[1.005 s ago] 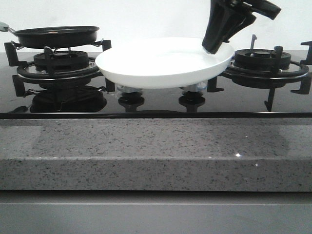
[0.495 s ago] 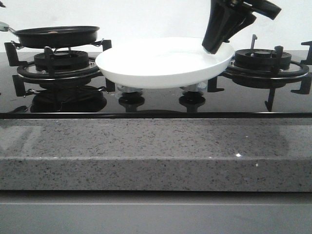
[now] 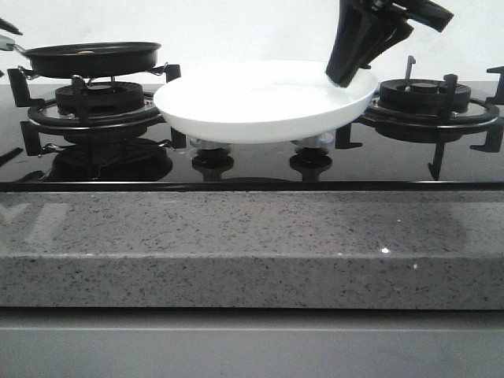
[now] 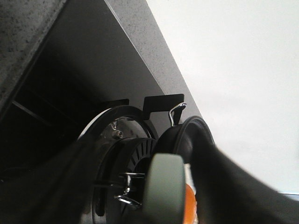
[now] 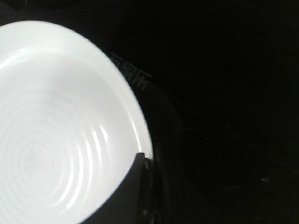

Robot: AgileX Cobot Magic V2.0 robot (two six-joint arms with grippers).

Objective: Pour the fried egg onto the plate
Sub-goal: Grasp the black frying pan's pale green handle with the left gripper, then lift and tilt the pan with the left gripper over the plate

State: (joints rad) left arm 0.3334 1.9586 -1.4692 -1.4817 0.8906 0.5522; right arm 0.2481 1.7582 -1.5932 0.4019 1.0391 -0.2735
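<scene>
- White and glossy, the plate sits raised above the black glass hob, between the two burners; its right rim is where your right gripper meets it.
- You can see in the right wrist view that one dark finger lies over the plate's inner rim, so the gripper appears clamped on that edge; the opposite finger is lost in the dark below.
- You cannot make out the fried egg clearly. Only a small pale spot shows inside the black frying pan, too small to identify from the front.
- That pan rests on the left burner grate, right next to the plate's left rim.
- Your left gripper is at the pan's grey-green handle in the left wrist view, with blurred dark fingers on either side of it. You cannot tell whether they are pressing on it.
- Beyond the plate, the right burner stands bare, and a speckled grey stone counter edge runs across the front.
</scene>
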